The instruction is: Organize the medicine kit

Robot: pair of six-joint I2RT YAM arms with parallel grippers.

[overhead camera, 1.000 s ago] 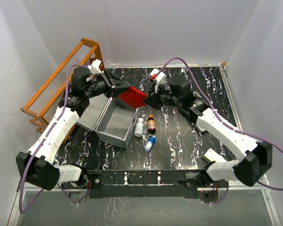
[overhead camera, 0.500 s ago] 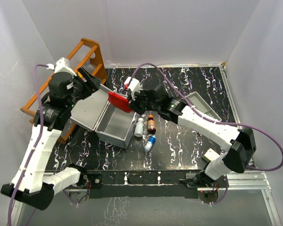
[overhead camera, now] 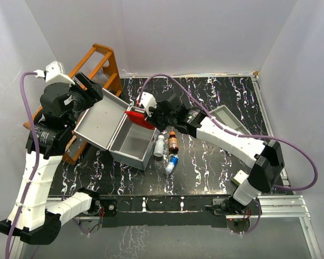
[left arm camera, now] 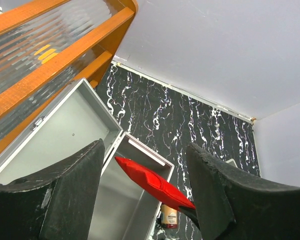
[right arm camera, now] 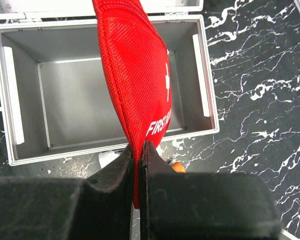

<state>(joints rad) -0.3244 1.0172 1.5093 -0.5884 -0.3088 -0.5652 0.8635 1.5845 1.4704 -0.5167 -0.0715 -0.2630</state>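
Note:
The medicine kit (overhead camera: 130, 155) is a light-grey box standing open left of centre, its lid (overhead camera: 100, 125) leaning back to the left. The inside of the medicine kit (right arm camera: 70, 100) holds nothing. My right gripper (overhead camera: 151, 116) is shut on one edge of a red first-aid pouch (overhead camera: 135, 117), which hangs over the box's far right corner. In the right wrist view the pouch (right arm camera: 135, 65) is pinched between the fingers of the right gripper (right arm camera: 138, 146). My left gripper (overhead camera: 90, 86) is open and raised behind the lid. It holds nothing, and the pouch (left arm camera: 155, 182) shows far below it.
A white bottle (overhead camera: 159, 145), a brown bottle (overhead camera: 173, 141) and a blue-and-white bottle (overhead camera: 171, 163) lie just right of the box. A shallow grey divided tray (overhead camera: 230, 117) sits behind the right arm. A wooden rack (overhead camera: 70, 89) stands at the far left. A small pale box (overhead camera: 241, 177) is near the right base.
My left gripper opened, let go of the red pouch and pulled back up and to the left. My right arm carried the pouch leftward over the open box.

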